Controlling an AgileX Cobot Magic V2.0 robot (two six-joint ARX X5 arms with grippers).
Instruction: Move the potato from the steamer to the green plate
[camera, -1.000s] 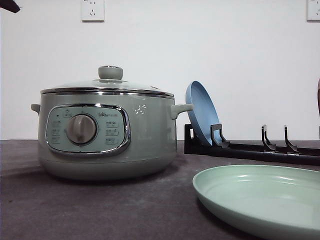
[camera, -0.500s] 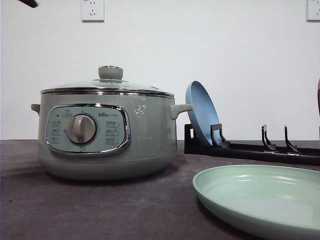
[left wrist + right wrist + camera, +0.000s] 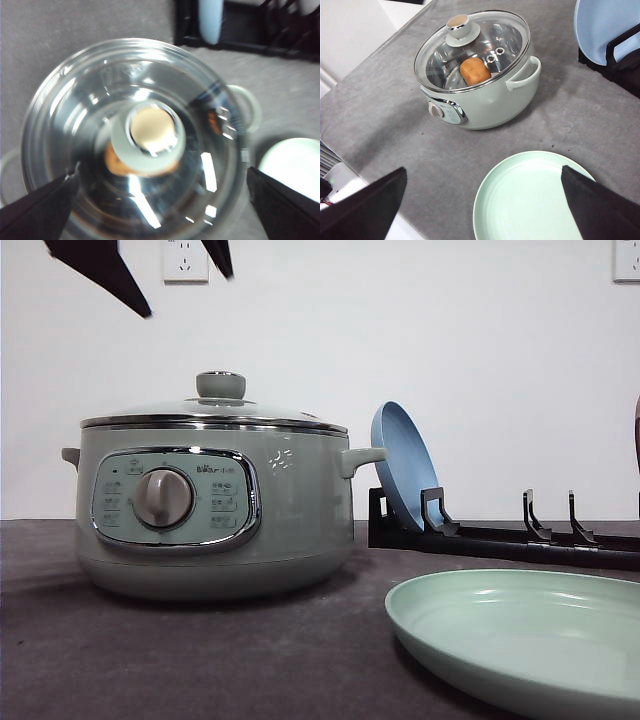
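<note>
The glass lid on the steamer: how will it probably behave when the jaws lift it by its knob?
The glass lid is likely rigid but breakable, being clear glass with a metal rim. Its round knob looks smooth and shiny, so it may slip in the jaws. Held by that one centre point, the wide lid could tilt or swing over the potato.

Steamer (image 3: 215,510) body looks smooth satin plastic or enamel, pale green; chrome trim round the panel, silver metal dial (image 3: 163,498). Lid (image 3: 472,47) is clear glass, glossy with glare, metal rim; knob (image 3: 148,136) matt green with a shiny cap. Inner pot reflective steel. Potato (image 3: 475,71) matt, orange-brown skin. Green plate (image 3: 520,638) smooth, soft sheen. Blue plate (image 3: 403,465) similar smooth finish. Rack (image 3: 500,535) black, semi-gloss plastic or coated metal. Table (image 3: 410,125) covered in grey matt, felt-like cloth.
</note>
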